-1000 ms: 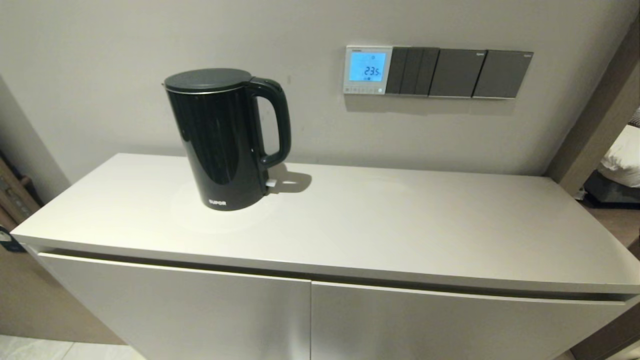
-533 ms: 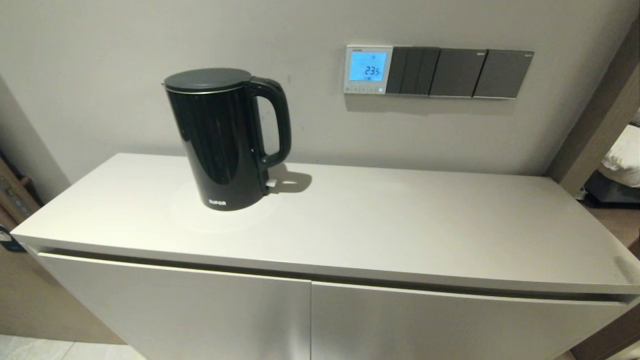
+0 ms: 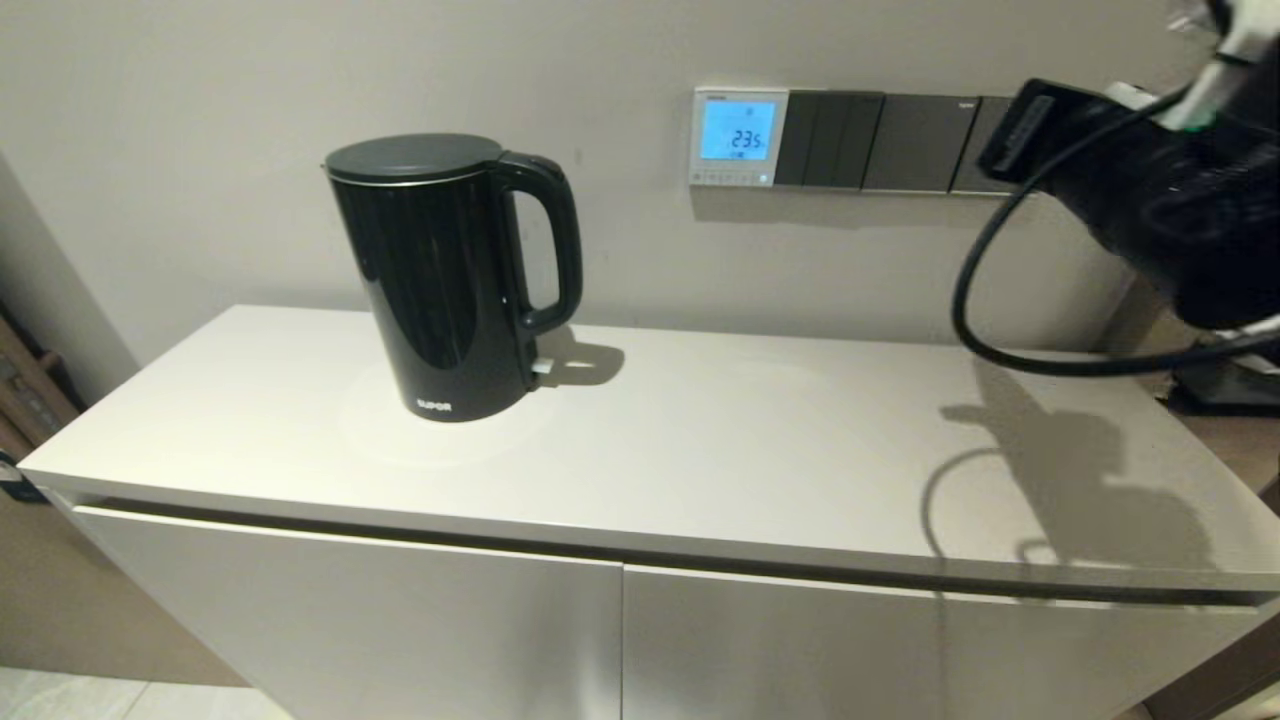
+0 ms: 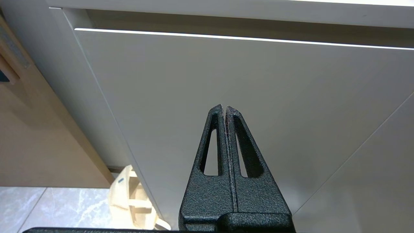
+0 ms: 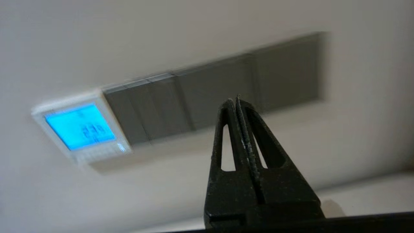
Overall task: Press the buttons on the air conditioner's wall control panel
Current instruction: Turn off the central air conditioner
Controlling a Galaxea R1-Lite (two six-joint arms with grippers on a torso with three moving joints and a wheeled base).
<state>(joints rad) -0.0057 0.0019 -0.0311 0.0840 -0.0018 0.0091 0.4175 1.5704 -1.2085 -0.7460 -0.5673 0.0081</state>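
The air conditioner's wall control panel (image 3: 738,137) is a small white thermostat on the wall with a lit blue screen reading 23.5. Its buttons (image 3: 728,178) form a pale row along the bottom edge. My right gripper (image 3: 1005,130) is raised at the upper right, in front of the rightmost grey switch plate, well to the right of the panel and apart from it. In the right wrist view my right gripper (image 5: 234,98) is shut and empty, with the panel (image 5: 81,127) and its buttons (image 5: 100,153) off to one side. My left gripper (image 4: 224,108) is shut and parked low before the cabinet door.
A black electric kettle (image 3: 450,275) stands on the white cabinet top (image 3: 750,440), left of the panel. Grey switch plates (image 3: 880,140) run along the wall right of the panel. A black cable (image 3: 975,300) loops down from my right arm over the cabinet's right end.
My right arm has come into the head view from the right and risen to the height of the switch plates. Its shadow now falls on the cabinet top. The kettle has not moved.
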